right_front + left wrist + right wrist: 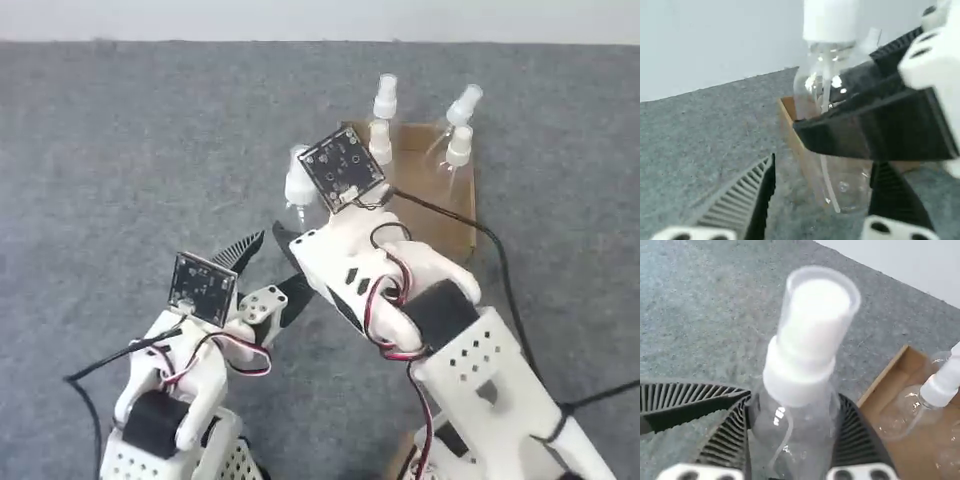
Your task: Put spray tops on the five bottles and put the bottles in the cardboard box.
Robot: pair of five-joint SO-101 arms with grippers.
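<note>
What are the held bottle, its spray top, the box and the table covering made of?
The bottle looks like clear glossy plastic, maybe glass: the dip tube shows through it. Its spray top looks like white plastic under a translucent cap. The box is matte brown cardboard with raw edges. The table covering looks like grey felt-like carpet, fuzzy and flecked.

Table covering (pixel 120 150): mottled grey throughout. Cardboard box (pixel 452 228): plain brown. Bottle (pixel 800 452): clear, with a white spray top (pixel 810 335) (its cap is translucent). Left gripper (pixel 822 200) and right gripper (pixel 790 435): black fingers (pixel 725 430) with a fine ribbed pattern, on white arm bodies (pixel 490 370). Wiring (pixel 378 305): red, white and black.
</note>
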